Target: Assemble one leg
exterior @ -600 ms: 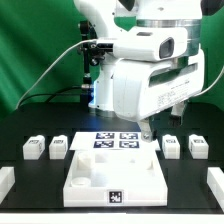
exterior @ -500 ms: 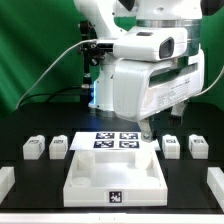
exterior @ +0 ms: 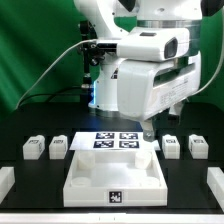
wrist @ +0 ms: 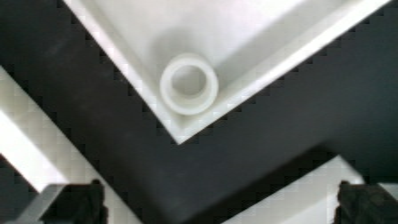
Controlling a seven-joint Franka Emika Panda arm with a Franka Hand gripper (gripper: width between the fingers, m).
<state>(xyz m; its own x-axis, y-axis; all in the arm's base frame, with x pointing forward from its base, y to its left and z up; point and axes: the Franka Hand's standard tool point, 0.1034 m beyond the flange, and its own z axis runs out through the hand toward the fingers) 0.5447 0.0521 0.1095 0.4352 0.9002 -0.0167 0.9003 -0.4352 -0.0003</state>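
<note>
Starting at the exterior view's left, you've got a leg (exterior: 33,147) and a second leg (exterior: 58,146) sitting side by side on the black worktop (exterior: 35,175), tags showing. In the middle is the big white base (exterior: 90,180), with the marker board (exterior: 115,140) just behind it. The pincer (exterior: 147,128) hangs by the base's back corner, spread wide and holding nothing. The wrist view shows its fingertips (wrist: 71,205) well apart near a round socket (wrist: 191,85). Further right sit a third leg (exterior: 171,146) and a fourth leg (exterior: 197,146).
</note>
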